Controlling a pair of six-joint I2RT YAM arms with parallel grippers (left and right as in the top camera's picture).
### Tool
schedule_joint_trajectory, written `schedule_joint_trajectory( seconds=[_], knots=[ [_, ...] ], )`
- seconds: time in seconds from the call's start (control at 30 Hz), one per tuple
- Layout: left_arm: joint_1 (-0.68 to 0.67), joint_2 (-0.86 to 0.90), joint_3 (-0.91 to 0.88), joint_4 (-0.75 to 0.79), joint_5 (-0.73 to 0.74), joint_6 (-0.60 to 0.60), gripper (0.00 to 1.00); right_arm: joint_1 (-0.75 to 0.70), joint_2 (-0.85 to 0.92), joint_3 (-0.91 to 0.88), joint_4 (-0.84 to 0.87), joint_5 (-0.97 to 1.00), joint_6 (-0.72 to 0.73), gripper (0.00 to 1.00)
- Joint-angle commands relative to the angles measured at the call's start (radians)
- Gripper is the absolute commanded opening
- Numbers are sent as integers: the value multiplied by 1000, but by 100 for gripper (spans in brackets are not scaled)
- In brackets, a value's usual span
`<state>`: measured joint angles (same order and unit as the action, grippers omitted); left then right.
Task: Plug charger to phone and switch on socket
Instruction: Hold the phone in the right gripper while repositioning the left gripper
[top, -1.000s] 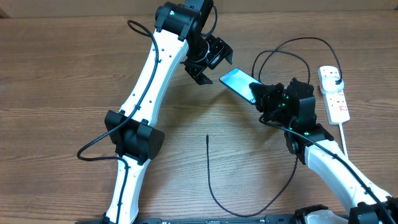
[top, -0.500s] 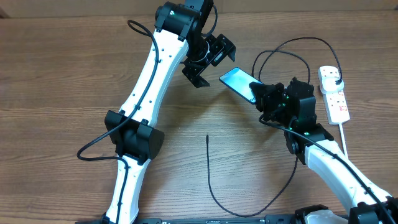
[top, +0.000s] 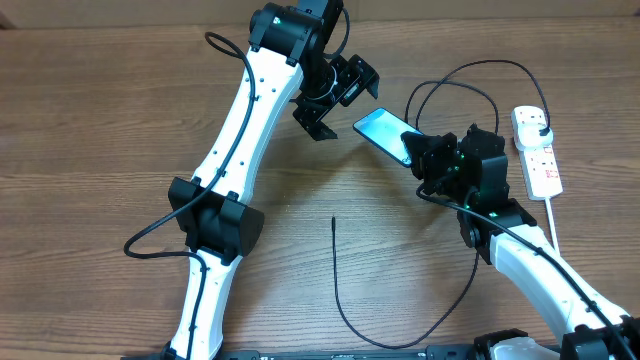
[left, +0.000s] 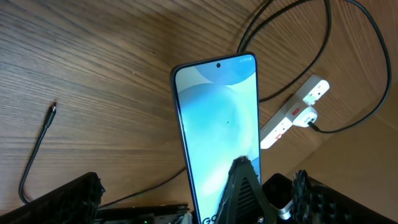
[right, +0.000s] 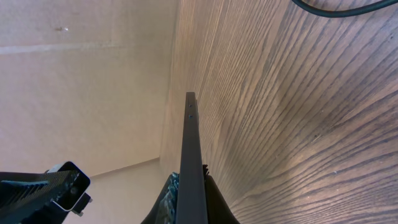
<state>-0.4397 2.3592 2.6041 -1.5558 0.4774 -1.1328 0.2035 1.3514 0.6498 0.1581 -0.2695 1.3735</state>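
Note:
My right gripper (top: 422, 155) is shut on one end of the phone (top: 383, 130) and holds it tilted above the table. The phone's light blue screen fills the middle of the left wrist view (left: 217, 118), and it shows edge-on in the right wrist view (right: 191, 149) between my right fingers (right: 191, 202). My left gripper (top: 343, 103) is open and empty, just left of the phone's free end; its jaws (left: 199, 208) straddle the phone's view. The charger's connector tip (top: 333, 219) lies on the table, also in the left wrist view (left: 54, 107). Its black cable (top: 345, 315) loops round to the socket (top: 538, 150).
The wooden table (top: 100, 130) carries the white power strip at the far right (left: 292, 115), with a white plug (top: 541, 124) in it and cable loops (top: 470, 85) behind the phone. The strip's white cord (top: 553, 215) runs toward the front.
My left gripper opened slightly wider a second ago and has held still since. The right gripper and phone have not moved.

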Motion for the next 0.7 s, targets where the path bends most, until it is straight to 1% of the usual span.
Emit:
schedule_joint_trajectory(
  seconds=[0.0, 0.53, 0.6, 0.67],
  knots=[
    [-6, -6, 23, 1, -14, 10, 100, -3, -14, 31, 23, 6, -13, 4],
    [-6, -6, 23, 1, -17, 8, 100, -3, -14, 31, 58, 7, -8, 4],
    [-6, -6, 23, 30, -36, -32, 100, -3, -14, 31, 59, 7, -8, 4],
    [-6, -6, 23, 56, -72, -38, 100, -3, -14, 31, 59, 8, 3, 4]
  ],
)
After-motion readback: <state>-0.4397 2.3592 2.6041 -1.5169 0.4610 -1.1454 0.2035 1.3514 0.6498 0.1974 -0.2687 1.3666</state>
